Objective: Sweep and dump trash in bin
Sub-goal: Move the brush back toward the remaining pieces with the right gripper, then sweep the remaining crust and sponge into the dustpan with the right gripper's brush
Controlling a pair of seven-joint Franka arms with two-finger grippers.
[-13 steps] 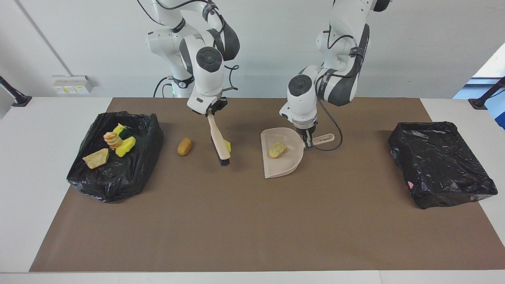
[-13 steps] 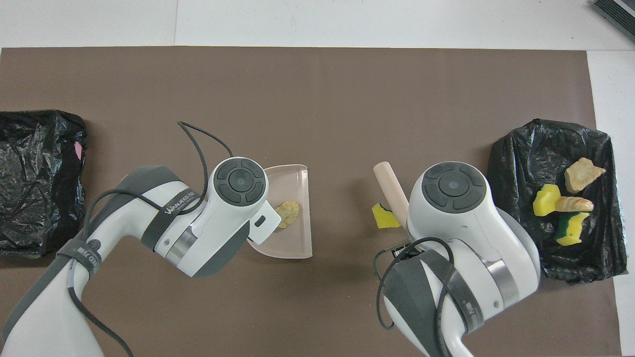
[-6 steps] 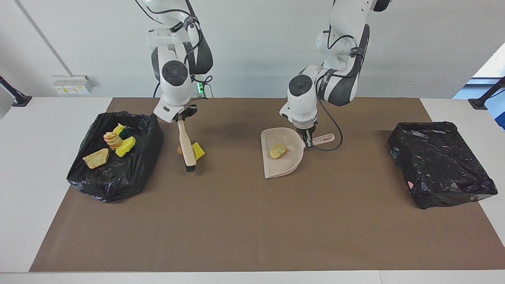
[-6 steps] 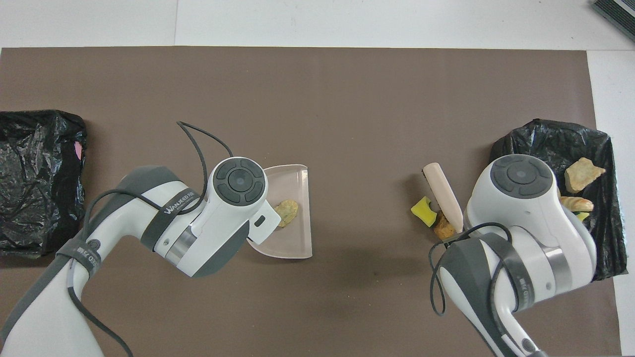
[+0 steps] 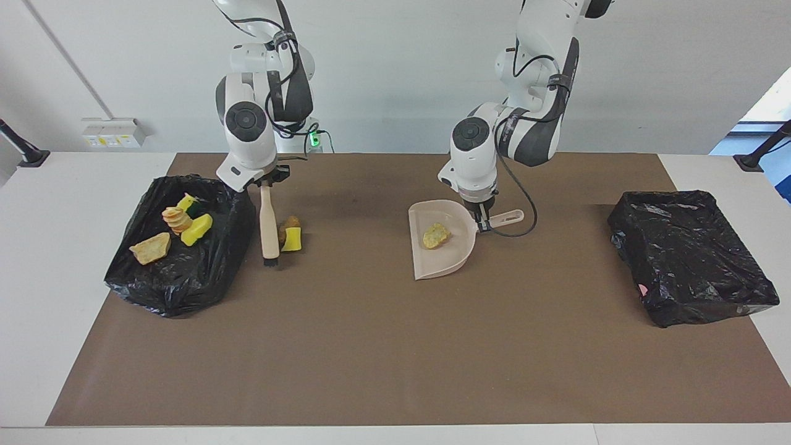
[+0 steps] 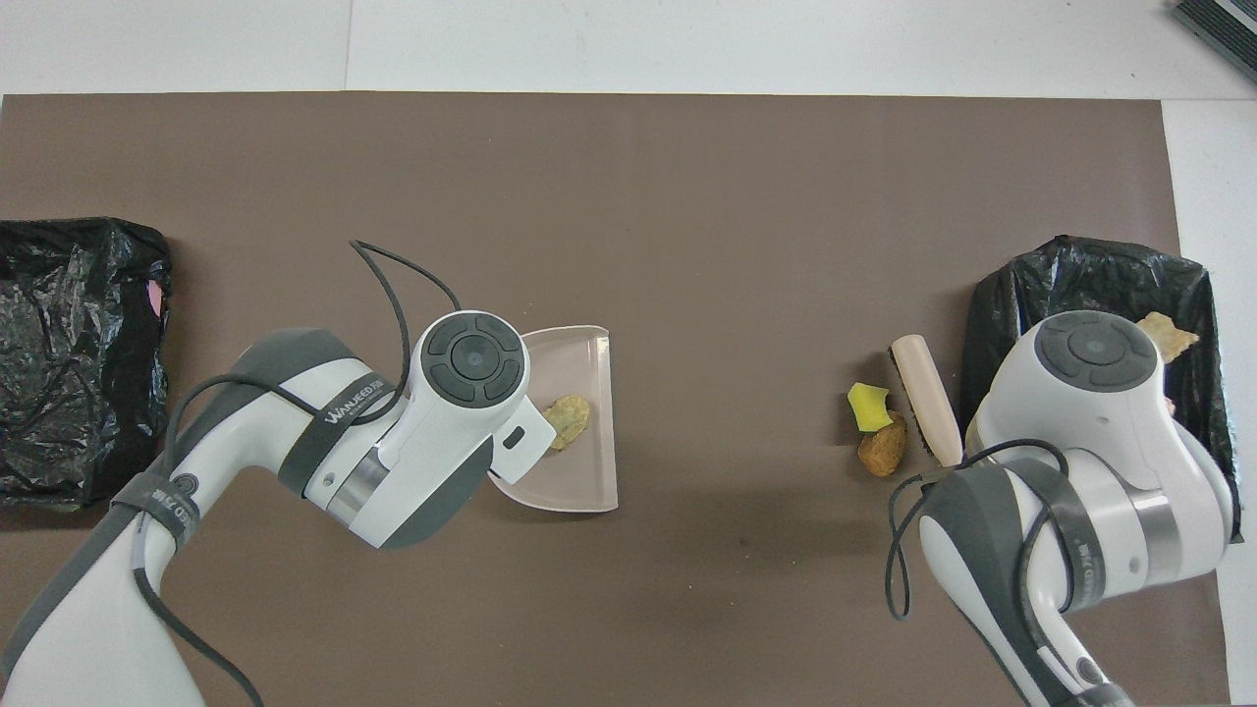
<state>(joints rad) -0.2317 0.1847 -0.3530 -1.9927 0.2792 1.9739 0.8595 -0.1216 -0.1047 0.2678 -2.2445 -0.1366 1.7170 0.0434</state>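
My right gripper (image 5: 266, 182) is shut on the handle of a beige brush (image 5: 268, 225), which points down at the mat beside the black-lined bin (image 5: 185, 272). The brush also shows in the overhead view (image 6: 926, 398). A yellow scrap (image 5: 293, 239) and a tan-orange scrap (image 5: 288, 224) lie touching each other next to the brush, on its dustpan side. My left gripper (image 5: 481, 216) is shut on the handle of the beige dustpan (image 5: 442, 262), which rests on the mat and holds one yellow scrap (image 5: 435, 235). Several scraps (image 5: 196, 229) lie in the bin.
A second black-lined bin (image 5: 689, 253) stands at the left arm's end of the table and holds no scraps. The brown mat (image 5: 395, 346) covers the table between the bins.
The right arm has carried the brush toward the bin with scraps in it. The yellow scrap moved with it and now lies against the tan-orange scrap. The left arm and dustpan have not moved.
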